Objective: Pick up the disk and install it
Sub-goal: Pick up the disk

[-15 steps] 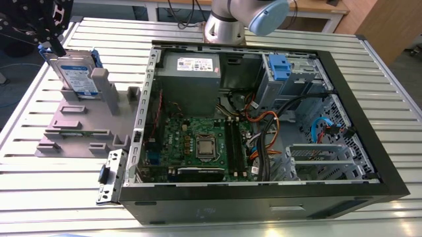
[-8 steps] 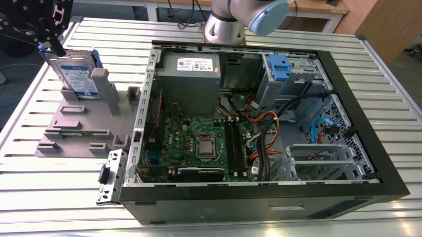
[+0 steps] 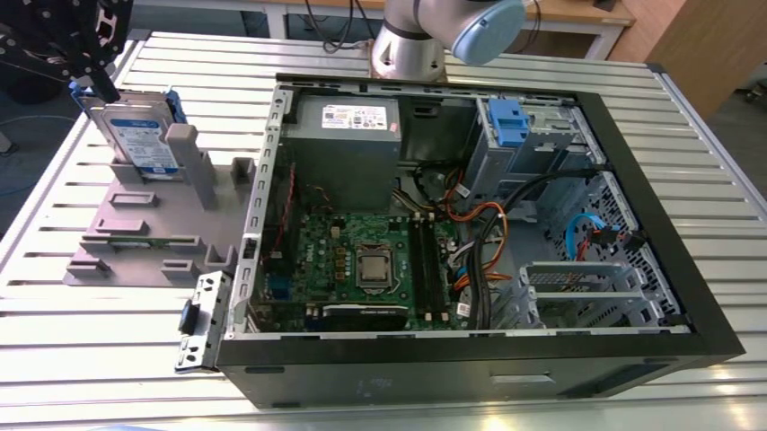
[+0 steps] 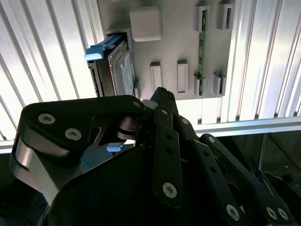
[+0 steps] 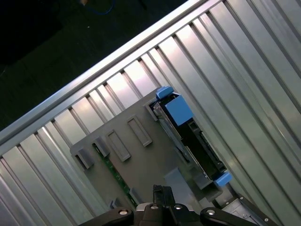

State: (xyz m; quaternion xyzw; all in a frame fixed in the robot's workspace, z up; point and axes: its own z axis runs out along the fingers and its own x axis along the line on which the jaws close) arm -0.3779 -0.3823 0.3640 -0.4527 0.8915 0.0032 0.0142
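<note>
Disk (image 3: 127, 135), one in count, is standing on edge in the single grey stand (image 3: 126, 224). Its labelled face is pointing toward the exterior camera, and its long upper edge is running along the stand's border. Gripper (image 5: 162, 193) is hovering just above it, fingertips pressing together on nothing.

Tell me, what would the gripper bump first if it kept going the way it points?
Probably the disk, standing on edge in the grey stand just under the gripper, though depth is unclear.
</note>
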